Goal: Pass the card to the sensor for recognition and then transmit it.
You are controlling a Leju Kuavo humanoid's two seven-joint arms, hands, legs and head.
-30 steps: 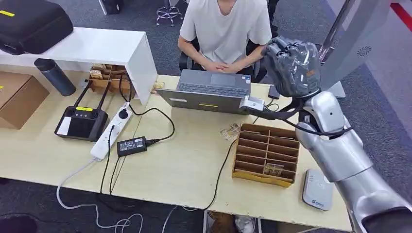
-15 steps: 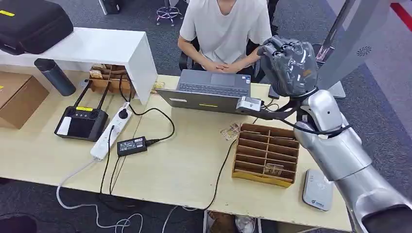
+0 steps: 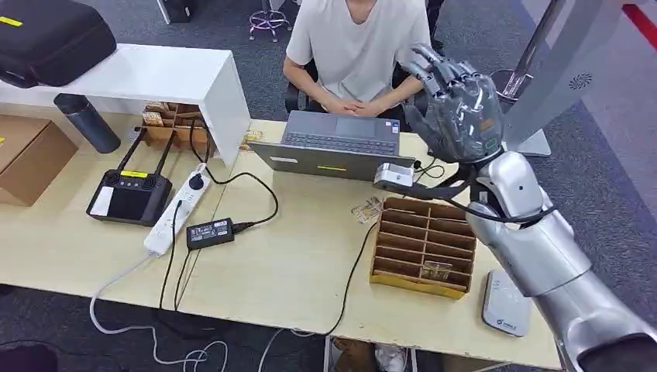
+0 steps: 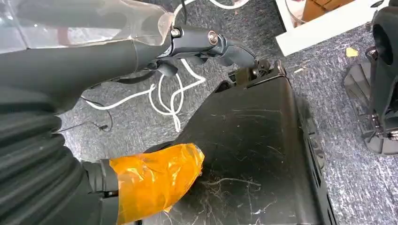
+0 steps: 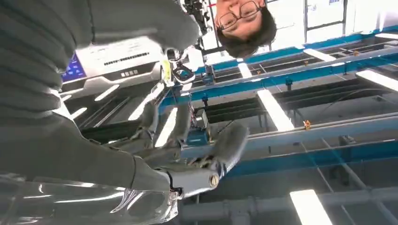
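Note:
My right hand (image 3: 453, 105) is raised above the table's far right corner, in front of the seated person (image 3: 358, 43), with its fingers (image 5: 187, 150) spread and nothing between them. A card (image 3: 438, 270) stands in a near slot of the brown cardboard divider box (image 3: 422, 246), below my right forearm. More cards (image 3: 366, 209) lie loose on the table by the box's far left corner. The white card sensor (image 3: 507, 302) lies flat at the table's near right corner. My left hand (image 4: 84, 61) hangs low over the floor, fingers straight, its thumb (image 4: 157, 180) wrapped in orange tape, holding nothing.
An open grey laptop (image 3: 333, 143) faces the person, whose hands rest folded behind it. A power strip (image 3: 178, 205), a black adapter (image 3: 209, 232), a black controller (image 3: 130, 194) and cables lie to the left. A white shelf (image 3: 155, 74) and a cardboard carton (image 3: 27, 155) stand at far left.
My right hand has gone from curled fingers to spread ones and has shifted slightly left toward the person. Nothing on the table has moved.

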